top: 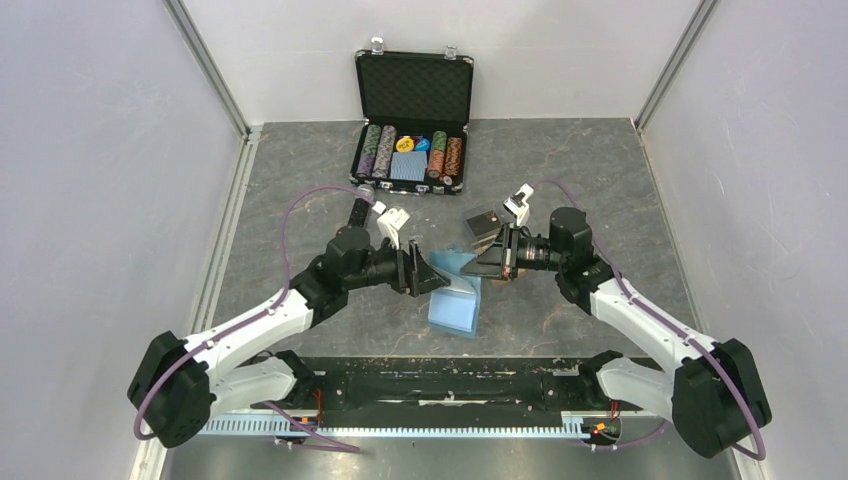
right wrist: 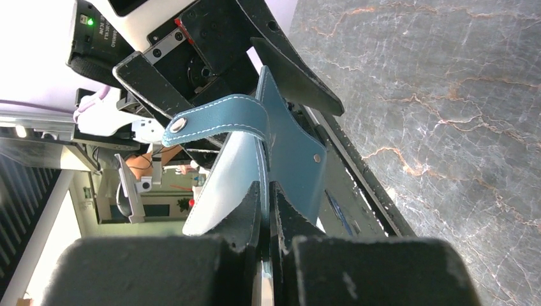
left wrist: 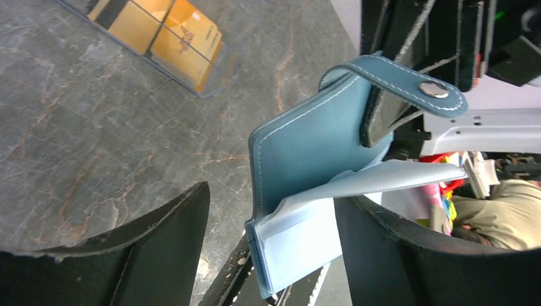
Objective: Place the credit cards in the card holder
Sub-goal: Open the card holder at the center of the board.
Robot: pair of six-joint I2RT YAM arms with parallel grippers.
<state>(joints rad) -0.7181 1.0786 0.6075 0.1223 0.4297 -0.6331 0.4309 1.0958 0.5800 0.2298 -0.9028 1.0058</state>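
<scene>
Right wrist: right gripper [right wrist: 265,186] clamps soft teal-blue leather card holder [right wrist: 293,146]; left gripper [left wrist: 274,197] jaws apart, seemingly not touching; hold it level for loading

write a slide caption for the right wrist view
Right jaws pinched shut on the teal-blue leather fold-over wallet, its snap tab curling free, grey marbled tabletop behind.

This is a robotics lab test cell. Plain grey panels [top: 100,150] on aluminium frame posts [top: 205,65] box in a grey marble-patterned tabletop [top: 580,170] on three sides. Two white-and-black robot arms, the left arm [top: 255,320] and the right arm [top: 640,320], are bolted to a black mounting rail [top: 440,385] along the bottom edge, with purple cables [top: 287,240] looping off them. An open poker chip case [top: 413,90] stands at upper centre. At the right edge of the left wrist view, a person in a tan shirt [left wrist: 504,220] and colourful clutter show beyond the cell.
</scene>
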